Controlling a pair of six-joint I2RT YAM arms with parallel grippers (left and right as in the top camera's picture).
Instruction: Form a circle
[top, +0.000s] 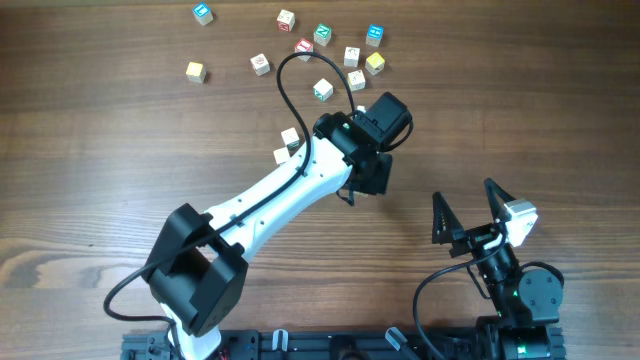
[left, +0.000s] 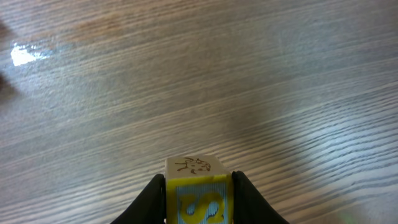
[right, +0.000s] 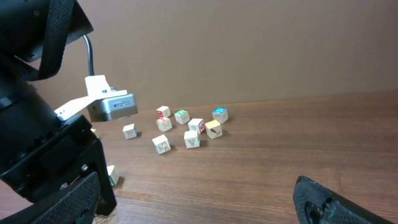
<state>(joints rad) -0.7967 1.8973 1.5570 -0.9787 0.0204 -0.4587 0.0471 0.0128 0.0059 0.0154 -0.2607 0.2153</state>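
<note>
Clamping a yellow-lettered cube (left: 198, 186), left pincer (left: 199, 180), bottom cut off; right pincer (top: 462, 190) agape.

Desk (top: 520, 110): brown wood-grain top, flat, with a pale glare patch showing in the left wrist view.

Items lying on the desk:
- Toward the far edge, about centre: cluster of small cubes (top: 351, 56), loosely spaced, with green, red, blue and yellow faces.
- Toward the far left corner: 1 blue-faced cube (top: 203, 13), apart from the cluster.
- Near it, further in from the edge: 1 pale cube (top: 195, 71).
- Near the desk's middle: 2 white cubes (top: 290, 137), just beside each other.
</note>
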